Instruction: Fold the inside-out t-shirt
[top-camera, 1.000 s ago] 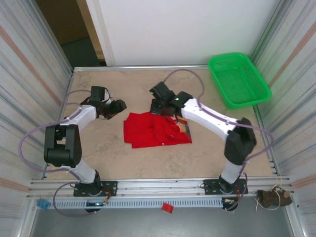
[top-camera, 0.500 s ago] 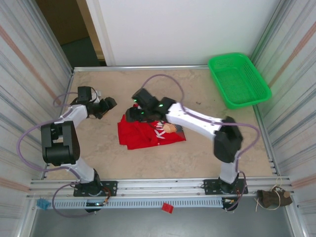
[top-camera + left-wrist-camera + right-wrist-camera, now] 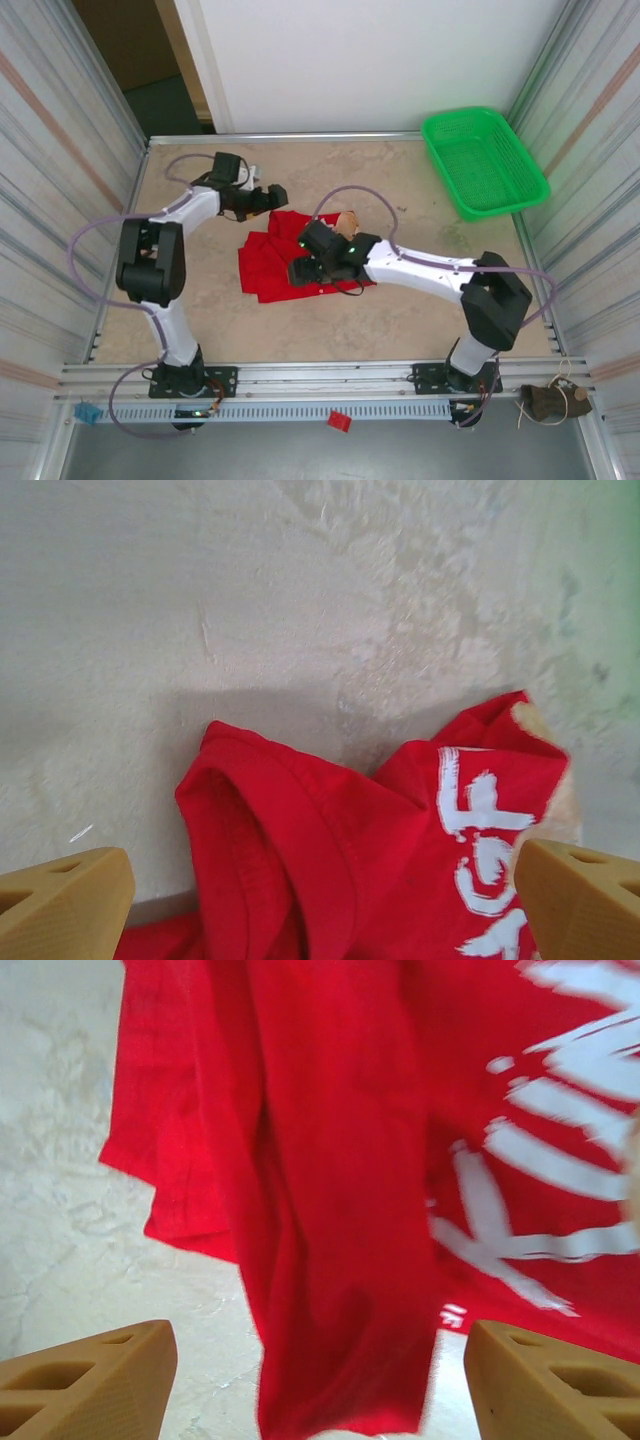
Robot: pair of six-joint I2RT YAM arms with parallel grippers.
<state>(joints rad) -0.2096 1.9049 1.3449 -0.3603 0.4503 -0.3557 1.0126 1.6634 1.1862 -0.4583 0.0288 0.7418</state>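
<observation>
Tabletop [image 3: 420,200], t-shirt [image 3: 265,272] partly hidden by right arm [image 3: 420,268]

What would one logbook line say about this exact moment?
left gripper: open, at t-shirt far edge | right gripper: open, over its near part | t-shirt: rumpled, white lettering showing

Left fingers [image 3: 60,900] and right fingers [image 3: 85,1375], both wide apart.

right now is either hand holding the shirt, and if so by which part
Nothing is held. The left hand and the right hand are both open above the shirt, with no cloth pinched in either.
</observation>
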